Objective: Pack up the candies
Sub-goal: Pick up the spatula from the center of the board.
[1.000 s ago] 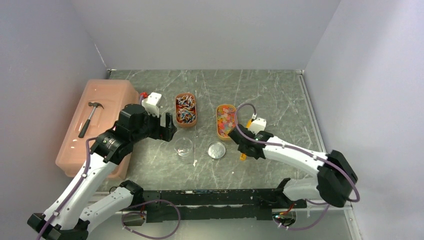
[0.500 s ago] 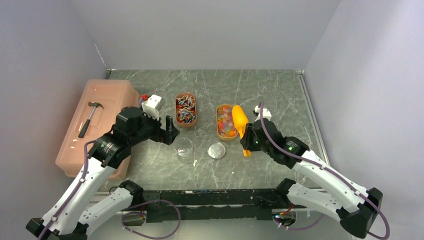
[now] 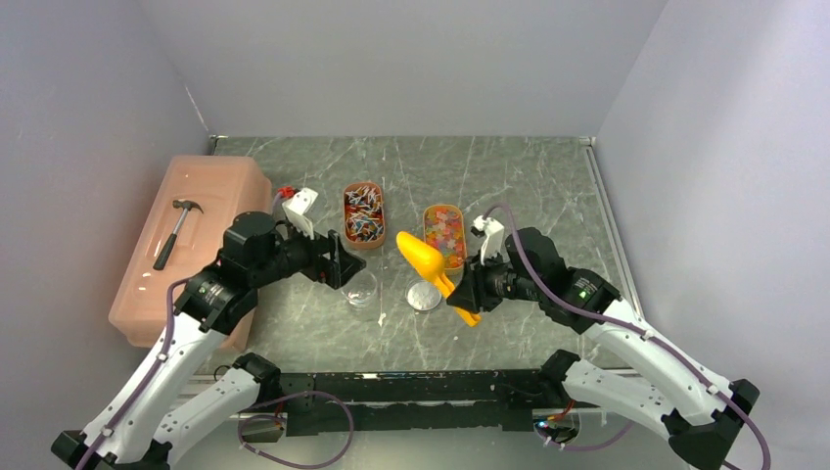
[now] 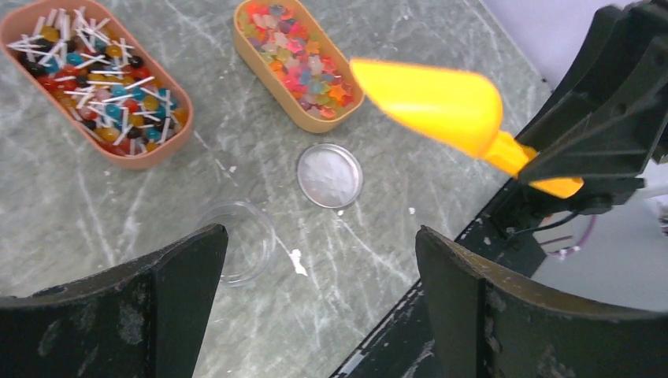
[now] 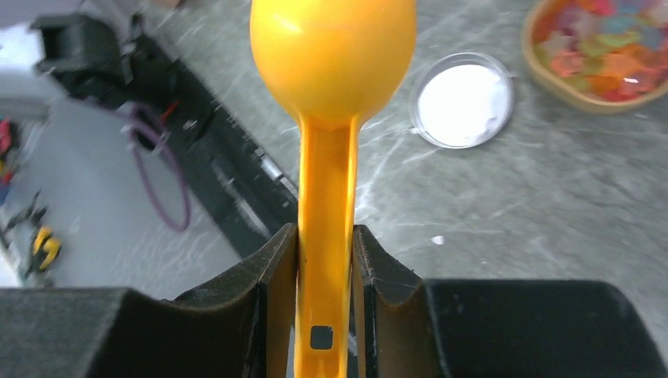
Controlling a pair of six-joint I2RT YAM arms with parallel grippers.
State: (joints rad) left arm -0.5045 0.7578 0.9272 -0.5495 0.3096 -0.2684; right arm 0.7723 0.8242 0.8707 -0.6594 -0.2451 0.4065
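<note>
My right gripper is clamped on the handle of the scoop, raised over the bench. My left gripper gapes wide, holding nothing. The candies lie mid-bench in two trays, just beyond both jaws and touching neither.

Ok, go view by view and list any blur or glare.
Top external: even, soft light, all sharp. Left wrist: the scoop is smeared at its edges; the candies are crisp. Right wrist: the cable at left is streaked, the tray at upper right is soft, a pale highlight sits on the scoop.
</note>
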